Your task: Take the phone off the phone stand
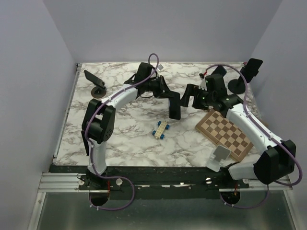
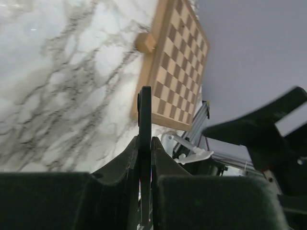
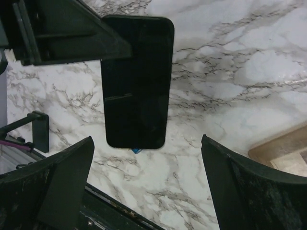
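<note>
A marble table [image 1: 129, 139] is seen, a board [image 1: 225, 132] on its right. The left gripper [image 2: 145, 148] is clamped on the phone [image 1: 174, 108], held up over the middle. The right gripper [image 3: 146, 143] is spread wide. It should be kept steady in the air for the right gripper to take. Its dark face is shown by the right wrist and the top camera, its thin edge by the left.

top: high, near side, looking down on table [image 1: 129, 143] | wrists: close, share phone [image 2: 145, 134], left edge-on, right face-on
</note>
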### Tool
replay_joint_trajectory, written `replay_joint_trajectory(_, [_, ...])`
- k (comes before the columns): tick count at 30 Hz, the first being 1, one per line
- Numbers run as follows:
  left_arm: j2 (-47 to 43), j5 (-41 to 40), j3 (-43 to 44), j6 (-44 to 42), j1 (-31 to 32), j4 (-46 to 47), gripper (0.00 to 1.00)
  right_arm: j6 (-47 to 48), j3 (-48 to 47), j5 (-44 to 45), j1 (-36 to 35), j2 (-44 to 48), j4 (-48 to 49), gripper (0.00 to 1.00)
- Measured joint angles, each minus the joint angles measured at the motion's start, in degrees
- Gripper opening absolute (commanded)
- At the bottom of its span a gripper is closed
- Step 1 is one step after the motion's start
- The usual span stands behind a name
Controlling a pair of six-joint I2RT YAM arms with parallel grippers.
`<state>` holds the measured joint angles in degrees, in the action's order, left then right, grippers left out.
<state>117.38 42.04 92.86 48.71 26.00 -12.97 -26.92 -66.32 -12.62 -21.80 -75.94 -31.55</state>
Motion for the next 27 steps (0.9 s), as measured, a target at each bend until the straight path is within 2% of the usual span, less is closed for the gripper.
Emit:
replay_joint_trajectory(8, [-6.0, 1.3, -7.5, 3.7, 4.4, 7.7, 0.00, 0.5, 1.0, -2.8, -3.5, -6.2, 8.0, 1.00])
replay_joint_trajectory(20, [-6.3, 1.2, -8.7, 4.5, 3.9, 8.0, 0.00, 1.4, 4.2, 3.6, -7.5, -7.6, 9.6, 0.99])
replay_joint_trajectory(22, [-6.3, 1.2, -8.7, 4.4, 3.9, 7.7, 0.00, 1.2, 4.6, 4.3, -7.9, -7.6, 9.7, 0.90])
replay_joint_trajectory(26, [-6.3, 0.8, -8.4, 3.9, 3.9, 6.6, 0.00, 0.4, 4.7, 5.7, -8.5, -7.8, 10.1, 0.59])
replay_joint_trajectory(27, [-6.3, 0.6, -8.3, 3.6, 3.9, 6.3, 0.04, 0.2, 4.7, 6.0, -8.6, -7.9, 10.2, 0.51])
